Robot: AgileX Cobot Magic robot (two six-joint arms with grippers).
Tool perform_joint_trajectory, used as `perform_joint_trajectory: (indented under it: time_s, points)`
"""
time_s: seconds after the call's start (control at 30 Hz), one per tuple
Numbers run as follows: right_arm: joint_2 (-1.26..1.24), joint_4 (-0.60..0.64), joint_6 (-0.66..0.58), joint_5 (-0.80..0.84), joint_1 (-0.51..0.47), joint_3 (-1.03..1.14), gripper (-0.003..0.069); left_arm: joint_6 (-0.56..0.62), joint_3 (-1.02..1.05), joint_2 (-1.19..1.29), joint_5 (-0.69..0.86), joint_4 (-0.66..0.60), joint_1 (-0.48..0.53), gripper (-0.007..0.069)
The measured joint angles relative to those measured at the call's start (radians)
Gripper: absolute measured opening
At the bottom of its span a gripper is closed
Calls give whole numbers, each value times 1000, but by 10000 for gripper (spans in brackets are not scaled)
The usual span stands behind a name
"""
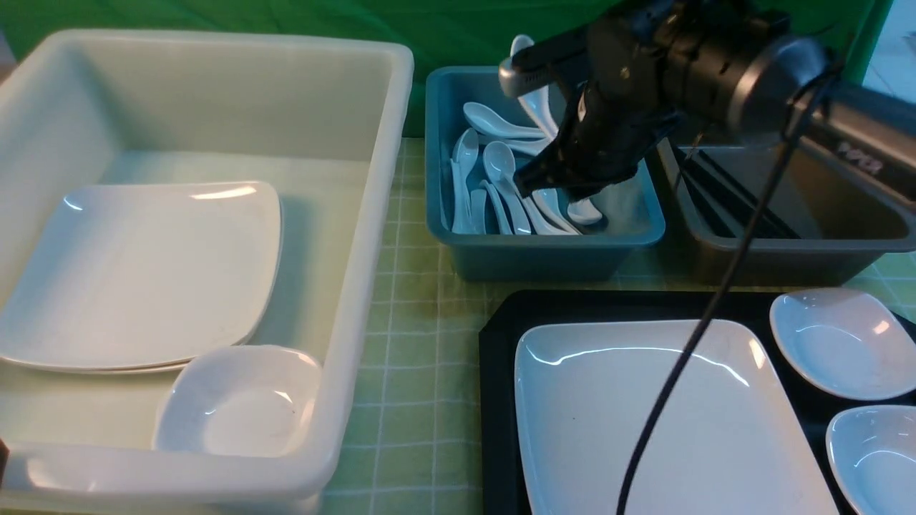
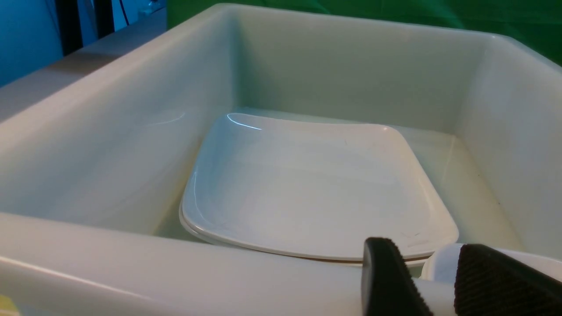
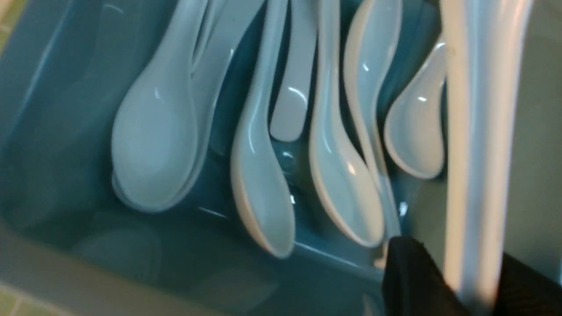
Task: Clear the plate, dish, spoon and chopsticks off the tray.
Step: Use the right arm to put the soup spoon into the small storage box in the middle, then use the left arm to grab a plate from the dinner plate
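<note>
Soft, fairly bright light fell from above, tinted green — glare streaks curved across the plate (image 1: pixel 730 443) and the stacked plates (image 1: pixel 136 272), which cast a faint shadow on the white bin's (image 1: pixel 372 214) floor to their right. The right wrist view was motion-blurred: the spoon (image 3: pixel 478 131) was a pale smear, the other spoons (image 3: pixel 259 175) soft-edged. The right arm (image 1: pixel 715 57) loomed dark, out of focus, in the front view.

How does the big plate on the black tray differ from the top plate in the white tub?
The tray plate lies unstacked on the black tray; the tub plate tops a stack, a second plate showing beneath it. The tray plate is not yet cleared; the tub plate sits inside the white tub, a small dish at its near corner. Both are glossy white rounded rectangles with shallow rims.
</note>
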Motion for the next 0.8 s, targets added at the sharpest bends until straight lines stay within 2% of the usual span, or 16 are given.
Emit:
perform_joint_trajectory:
  time_s: [0.07,0.17,0.2,0.23,0.27,0.33,0.37,0.43,0.5,0.53,0.6,0.63,0.67,0.8]
  points:
    - [38,3,93,-15,0,-1,157,0,0,0,0,0,0,222]
    - [48,12,162,-19,0,-2,286,0,0,0,0,0,0,222]
    - [48,12,164,-18,0,-4,286,0,0,0,0,0,0,222]
    - [47,17,181,-4,0,-21,377,0,0,0,0,0,0,222]
    - [46,18,181,11,0,-36,404,0,0,0,0,0,0,222]
    - [41,20,159,47,0,-58,430,0,0,0,0,0,0,222]
    - [30,26,103,109,1,-102,426,0,0,0,0,0,0,222]
    - [9,41,19,198,2,-150,384,0,0,0,0,0,0,222]
    - [-45,85,-93,245,2,-187,291,0,0,0,0,0,0,222]
    - [-75,103,-117,251,2,-192,258,0,0,0,0,0,0,222]
    - [-162,171,-173,265,2,-197,126,0,0,0,0,0,0,222]
    - [-180,176,-181,265,2,-197,114,0,0,0,0,0,0,222]
    - [-238,209,-199,267,4,-197,55,0,0,0,0,0,0,222]
    - [-451,238,-242,269,21,-140,14,2,0,0,0,0,0,222]
